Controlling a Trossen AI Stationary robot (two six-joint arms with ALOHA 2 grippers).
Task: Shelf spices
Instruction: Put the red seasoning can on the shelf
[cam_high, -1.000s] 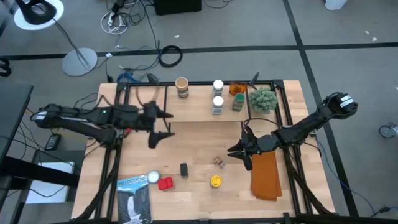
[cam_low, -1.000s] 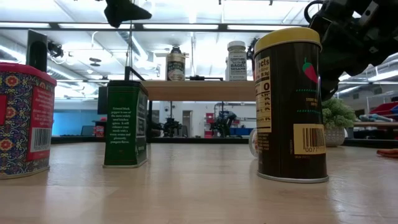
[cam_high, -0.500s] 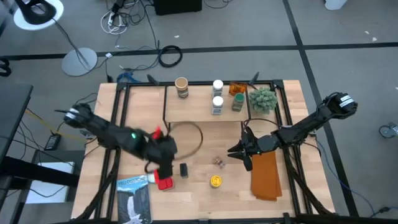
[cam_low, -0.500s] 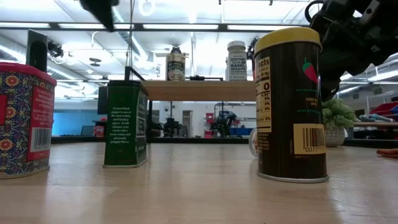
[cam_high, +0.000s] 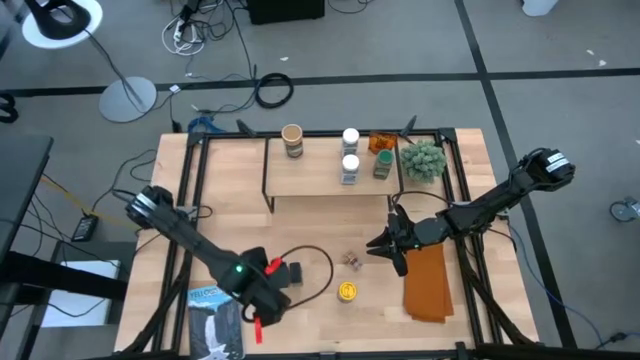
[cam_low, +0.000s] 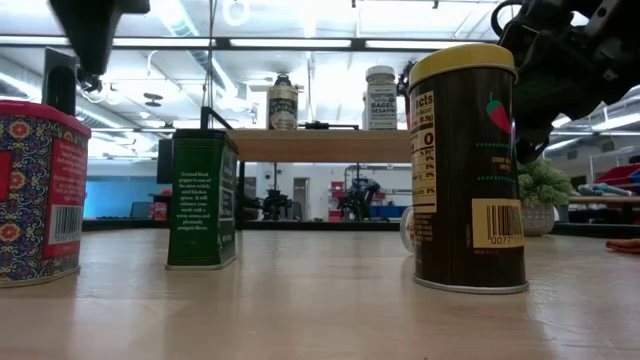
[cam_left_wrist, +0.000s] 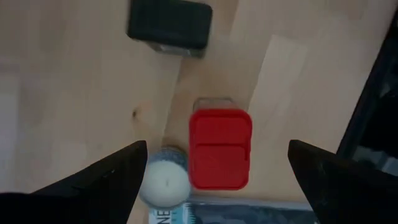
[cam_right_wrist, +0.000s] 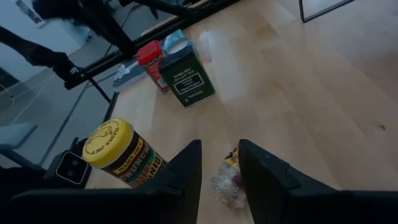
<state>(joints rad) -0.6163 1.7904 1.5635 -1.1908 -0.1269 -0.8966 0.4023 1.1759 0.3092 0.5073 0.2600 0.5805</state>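
Note:
My left gripper (cam_left_wrist: 216, 149) hangs open above the red tin (cam_left_wrist: 220, 148), one finger on either side of it and clear of it. A white-lidded jar (cam_left_wrist: 165, 182) stands against the tin, and the dark green tin (cam_left_wrist: 170, 23) stands a little apart. In the high view my left gripper (cam_high: 258, 298) covers the red tin. My right gripper (cam_high: 385, 245) waits narrowly open near the table's middle, over a small clear packet (cam_right_wrist: 227, 177). The yellow-lidded jar (cam_high: 346, 291) stands on the table. The shelf (cam_high: 320, 182) carries several jars (cam_high: 349, 168).
A blue-and-white booklet (cam_high: 215, 320) lies by the near left corner, just beside the red tin. The orange cloth (cam_high: 427, 283) lies under my right arm. A small green plant (cam_high: 423, 158) stands at the shelf's right end. Black frame rails (cam_high: 195, 190) run along the table's sides.
My left arm has swung from the far left part of the table toward the near edge and come down over the red tin and the white-lidded jar. Its fingers point down now. My right arm has kept still, and nothing on the table has moved.

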